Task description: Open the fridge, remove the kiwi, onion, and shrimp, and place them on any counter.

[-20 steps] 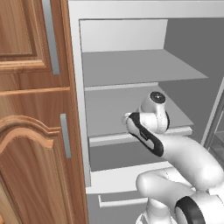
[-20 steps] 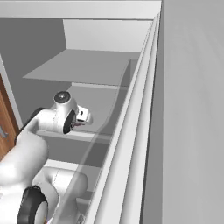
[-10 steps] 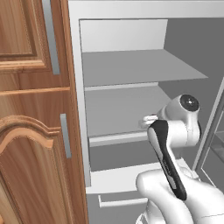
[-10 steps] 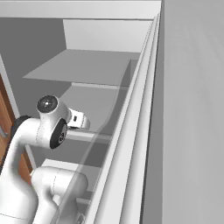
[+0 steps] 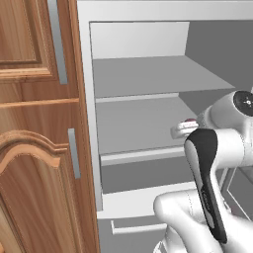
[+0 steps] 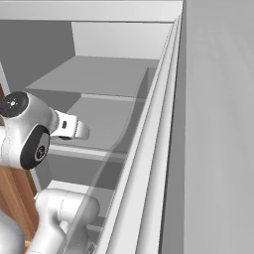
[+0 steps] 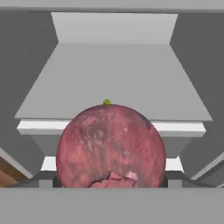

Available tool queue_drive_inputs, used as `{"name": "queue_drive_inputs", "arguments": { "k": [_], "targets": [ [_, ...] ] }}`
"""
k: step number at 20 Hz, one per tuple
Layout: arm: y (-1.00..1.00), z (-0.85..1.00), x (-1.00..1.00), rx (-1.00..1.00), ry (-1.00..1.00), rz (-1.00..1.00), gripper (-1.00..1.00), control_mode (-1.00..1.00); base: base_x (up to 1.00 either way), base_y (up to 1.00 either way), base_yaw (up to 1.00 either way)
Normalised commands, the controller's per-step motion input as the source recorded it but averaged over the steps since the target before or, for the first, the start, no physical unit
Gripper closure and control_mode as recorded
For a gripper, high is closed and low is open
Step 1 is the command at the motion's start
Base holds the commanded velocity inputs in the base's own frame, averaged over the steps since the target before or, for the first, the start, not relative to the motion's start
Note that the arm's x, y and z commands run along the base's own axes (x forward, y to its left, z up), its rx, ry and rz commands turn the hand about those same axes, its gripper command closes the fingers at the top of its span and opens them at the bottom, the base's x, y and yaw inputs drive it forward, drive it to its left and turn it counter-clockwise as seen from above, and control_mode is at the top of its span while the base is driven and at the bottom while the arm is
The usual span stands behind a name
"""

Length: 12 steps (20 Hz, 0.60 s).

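Arm swung rightward, out from fridge (image 5: pixel 141 74) shelves — gripper (image 7: pixel 111 183) wide around the onion (image 7: pixel 111 146), level.

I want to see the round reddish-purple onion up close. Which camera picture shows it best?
The hand view: the round reddish-purple onion sits big and close, right in front. The left base view shows just a small reddish sliver past the robot's white arm. In the right base view I can't make it out.

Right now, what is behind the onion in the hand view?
Behind the onion is the fridge interior: bare grey shelves and the back wall. A small green speck peeks over the onion's top; it may be the kiwi, but the onion covers the rest.
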Motion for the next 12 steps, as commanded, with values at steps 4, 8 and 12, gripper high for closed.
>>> {"name": "queue_drive_inputs", "arguments": {
  "k": [4,8,12],
  "targets": [
    [-0.07,0.81,-0.55,-0.01,0.0,-0.01,1.0,-1.0,0.0,0.0,0.0],
    [-0.04,0.16,-0.25,0.0,0.0,0.0,1.0,-1.0,0.0,0.0,0.0],
    [0.0,0.0,-0.03,0.0,0.0,0.0,1.0,-1.0,0.0,0.0,0.0]
  ]
}}
